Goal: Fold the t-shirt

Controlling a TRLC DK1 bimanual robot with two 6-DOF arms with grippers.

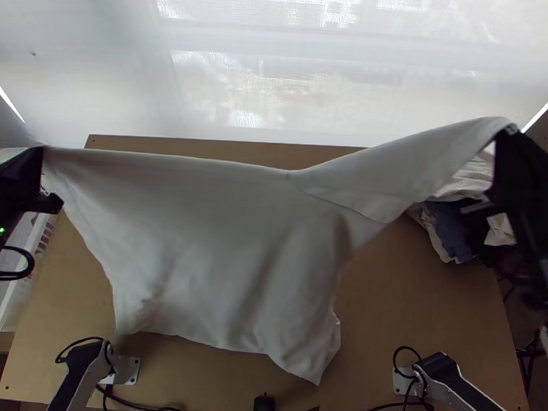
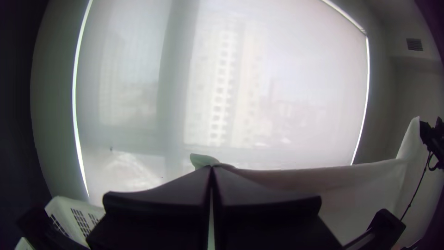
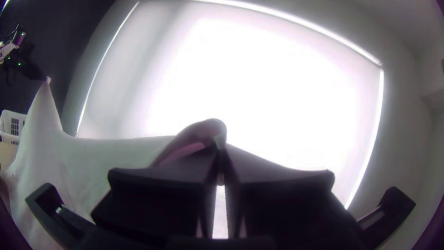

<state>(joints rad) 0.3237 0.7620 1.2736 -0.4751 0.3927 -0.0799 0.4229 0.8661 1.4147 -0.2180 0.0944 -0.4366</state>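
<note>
Two grippers have the white t-shirt (image 1: 221, 239) up between them, stretched wide across the table, its upper edge running taut from the left and rising to the right! The body drapes down in soft creases toward the near side, one lower corner dipping to a point; whether that part touches the table can't be told. Toward the right, a curved line, seam or fold, crosses the cloth.

On the left flank, the left gripper (image 1: 42, 152) has its fingers pressed together on one upper end, and its wrist view shows a small tuft of fabric poking past the tips. Over on the right, the right gripper (image 1: 507, 131) is clamped too, a rounded loop of cloth squeezed at its fingertips, held beyond the far right part of the table.

Below it all lies the light wooden table (image 1: 429, 307). By its right side, partly behind the raised cloth, there's a heap of clothes (image 1: 455, 231) in dark blue and white, bunched up. Out on the left stands a white slotted basket (image 2: 76, 215), and beside the table's left edge, small reddish marks too tiny to read. Behind everything, a pale window shade (image 1: 280, 75), buildings faint through it.
</note>
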